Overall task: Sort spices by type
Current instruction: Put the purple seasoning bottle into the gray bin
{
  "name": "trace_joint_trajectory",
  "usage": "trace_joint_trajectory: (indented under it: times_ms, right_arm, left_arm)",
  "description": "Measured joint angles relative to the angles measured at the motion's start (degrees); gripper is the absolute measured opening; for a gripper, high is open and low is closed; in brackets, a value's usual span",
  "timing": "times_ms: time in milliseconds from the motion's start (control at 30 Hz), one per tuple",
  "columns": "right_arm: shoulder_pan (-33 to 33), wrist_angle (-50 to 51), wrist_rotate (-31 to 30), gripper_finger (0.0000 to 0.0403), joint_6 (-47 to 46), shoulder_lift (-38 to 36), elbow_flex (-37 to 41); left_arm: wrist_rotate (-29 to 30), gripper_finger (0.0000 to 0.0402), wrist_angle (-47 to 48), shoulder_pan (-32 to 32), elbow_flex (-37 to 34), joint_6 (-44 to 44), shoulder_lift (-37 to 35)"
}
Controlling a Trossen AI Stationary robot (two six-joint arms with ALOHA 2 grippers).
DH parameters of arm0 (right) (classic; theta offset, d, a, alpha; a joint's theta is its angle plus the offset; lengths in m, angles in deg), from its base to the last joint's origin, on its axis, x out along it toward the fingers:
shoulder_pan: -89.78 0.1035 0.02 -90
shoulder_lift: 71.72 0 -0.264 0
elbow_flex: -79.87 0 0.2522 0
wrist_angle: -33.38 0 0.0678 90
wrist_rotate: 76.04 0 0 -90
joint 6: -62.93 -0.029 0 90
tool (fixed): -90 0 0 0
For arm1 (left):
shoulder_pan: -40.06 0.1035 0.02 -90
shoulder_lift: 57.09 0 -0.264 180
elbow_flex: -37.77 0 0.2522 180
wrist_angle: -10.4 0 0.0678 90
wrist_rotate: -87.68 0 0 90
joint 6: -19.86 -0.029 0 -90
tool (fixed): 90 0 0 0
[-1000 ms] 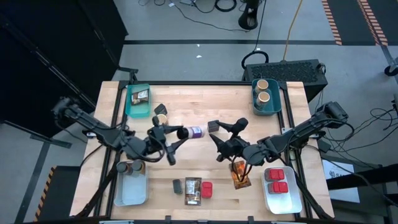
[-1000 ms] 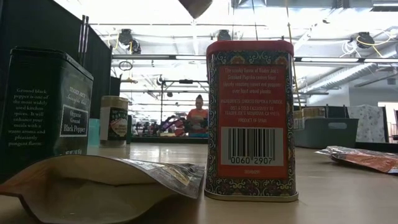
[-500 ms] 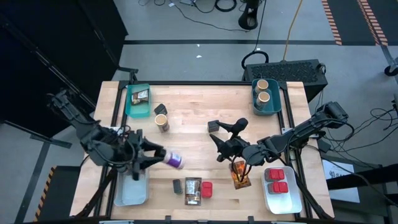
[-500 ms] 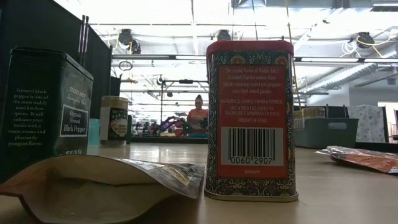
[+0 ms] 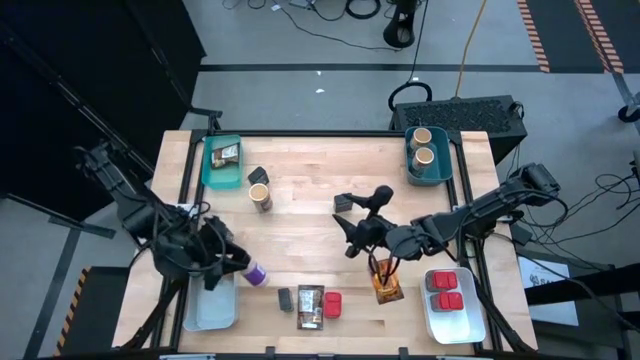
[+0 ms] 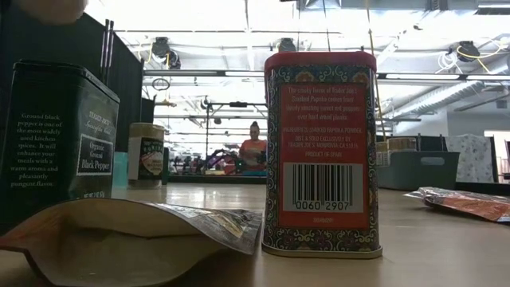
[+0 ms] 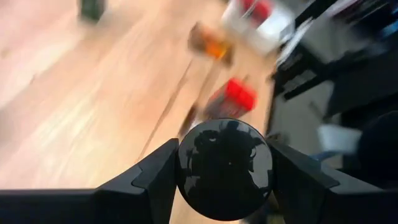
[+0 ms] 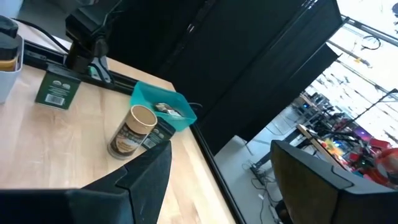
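Observation:
My left gripper (image 5: 236,266) is shut on a dark jar with a purple end (image 5: 255,272), at the near left beside the white bin (image 5: 210,308). The left wrist view shows the jar's round dark end (image 7: 224,168) between the fingers. My right gripper (image 5: 352,240) hovers open and empty right of the table's middle, near a dark tin (image 5: 343,203). A tan cylinder (image 5: 260,197) and another dark tin (image 5: 256,176) stand at the far left. A small dark tin (image 5: 286,298), a packet (image 5: 310,305) and a red tin (image 5: 332,305) sit at the near edge. An orange packet (image 5: 385,285) lies under the right arm. My left gripper pinches the jar's round body between its two fingers (image 7: 155,180), one on each side. The purple end (image 5: 257,273) sticks out past the fingers toward the near right. The jar is lifted clear of the table and lies tilted, not upright.
A teal bin (image 5: 222,160) at the far left holds a packet. Another teal bin (image 5: 428,172) at the far right holds two tan cylinders. A white tray (image 5: 450,315) at the near right holds red tins. Bare wood lies in the middle of the table.
My left gripper has carried the jar from the table's middle toward the near left, up to the white bin, and has turned and rolled on the way. The jar stays clear of the table, and its purple end has swung from pointing right to near right.

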Motion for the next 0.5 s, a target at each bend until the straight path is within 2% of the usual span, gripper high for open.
trace_joint_trajectory:
  times_ms: [100,267,500]
  right_arm:
    - [-0.6,0.0,0.3,0.0256,-0.1,0.0,0.0]
    - [-1.5,0.9,0.3,0.0256,-1.3,0.0,0.0]
    - [-2.6,2.2,0.3,0.0256,-2.5,0.0,0.0]
  left_arm:
    - [-3.4,0.0217,4.0,0.6,0.0,3.8,1.5]
    - [-8.7,0.0217,5.5,1.7,1.7,5.0,5.8]
    - [-8.5,0.0217,21.3,1.6,14.5,7.8,13.8]
